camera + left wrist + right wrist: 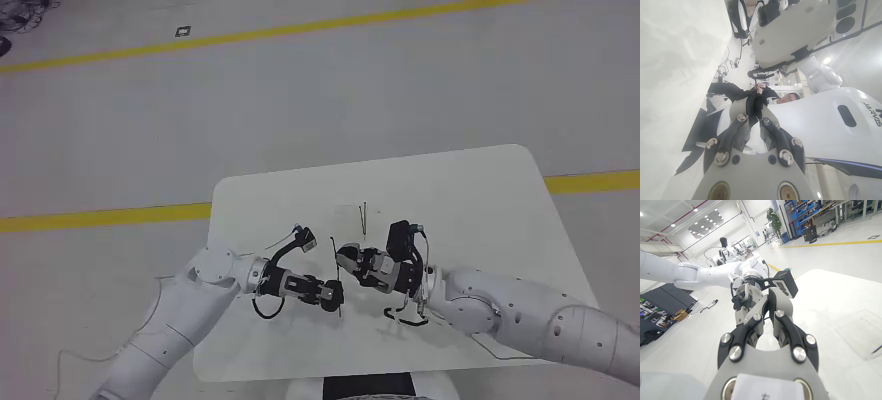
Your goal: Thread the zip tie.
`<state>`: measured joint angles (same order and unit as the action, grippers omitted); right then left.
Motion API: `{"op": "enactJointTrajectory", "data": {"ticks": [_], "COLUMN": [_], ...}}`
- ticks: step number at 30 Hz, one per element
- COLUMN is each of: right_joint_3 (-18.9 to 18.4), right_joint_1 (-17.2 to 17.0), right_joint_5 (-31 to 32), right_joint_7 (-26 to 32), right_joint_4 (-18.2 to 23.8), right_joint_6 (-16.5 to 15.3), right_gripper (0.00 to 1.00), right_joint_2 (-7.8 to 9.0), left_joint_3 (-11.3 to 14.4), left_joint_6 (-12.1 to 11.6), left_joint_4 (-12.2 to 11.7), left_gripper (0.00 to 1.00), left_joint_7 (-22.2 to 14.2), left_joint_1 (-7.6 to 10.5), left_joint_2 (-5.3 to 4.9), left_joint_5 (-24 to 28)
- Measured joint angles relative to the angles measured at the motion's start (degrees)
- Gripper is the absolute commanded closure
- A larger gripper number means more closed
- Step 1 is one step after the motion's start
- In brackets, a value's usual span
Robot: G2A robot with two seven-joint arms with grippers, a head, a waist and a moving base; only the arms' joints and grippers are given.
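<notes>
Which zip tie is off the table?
The zip tie clamped between the left gripper and right gripper; the loose zip ties lie flat farther back on the table.

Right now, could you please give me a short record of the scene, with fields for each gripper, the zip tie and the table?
left gripper: shut on the zip tie, over the table's middle
right gripper: shut on the same zip tie, close beside the left gripper
zip tie: thin, black, held by both grippers
spare strips: two, thin and dark, lying on the table beyond the grippers
threading: too small to tell
</notes>
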<state>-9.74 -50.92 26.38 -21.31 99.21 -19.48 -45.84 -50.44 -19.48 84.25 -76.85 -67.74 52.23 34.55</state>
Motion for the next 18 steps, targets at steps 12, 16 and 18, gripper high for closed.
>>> {"op": "enactJointTrajectory", "data": {"ticks": [12,16,18], "right_joint_3": [-0.5,-1.1,-1.4], "right_joint_1": [-0.4,-0.8,-1.0], "right_joint_5": [-1.5,-2.2,-2.7], "right_joint_7": [0.5,1.0,1.4], "right_joint_4": [-0.6,-0.6,-0.6], "right_joint_6": [0.0,0.0,0.0], "right_gripper": [1.00,1.00,1.00], "right_joint_2": [0.13,0.21,0.24], "left_joint_3": [-1.3,-1.7,-1.9], "left_joint_6": [0.0,0.0,0.0], "left_joint_4": [0.7,0.9,1.0], "left_gripper": [1.00,1.00,1.00], "left_joint_7": [0.3,0.3,0.2], "left_joint_1": [-0.73,-1.08,-1.25], "left_joint_2": [0.03,0.11,0.17], "left_joint_5": [-0.4,-0.7,-0.7]}}
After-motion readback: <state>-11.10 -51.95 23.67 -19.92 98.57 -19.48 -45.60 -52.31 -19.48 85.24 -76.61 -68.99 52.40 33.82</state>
